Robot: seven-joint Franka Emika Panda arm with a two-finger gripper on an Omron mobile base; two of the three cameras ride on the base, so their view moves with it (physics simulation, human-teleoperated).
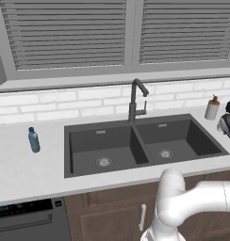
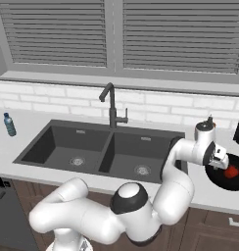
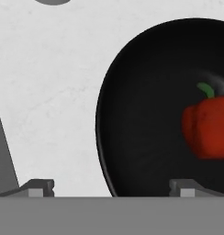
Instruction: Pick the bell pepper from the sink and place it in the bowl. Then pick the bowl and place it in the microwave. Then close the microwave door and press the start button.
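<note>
Bright red bell pepper (image 3: 209,131) with green stem, right of frame, in a black bowl (image 3: 137,137) on a pale speckled table (image 3: 49,92).

Bell pepper (image 2: 231,172) inside black bowl (image 2: 215,179)

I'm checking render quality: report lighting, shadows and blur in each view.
Left base view: even flat light, soft edges, sink basins darker toward their walls. Right base view: same flat light, bell pepper a small coarse red blob. Hand view: bowl near-black with a faint pale sheen above the pepper, no hard shadows.
</note>
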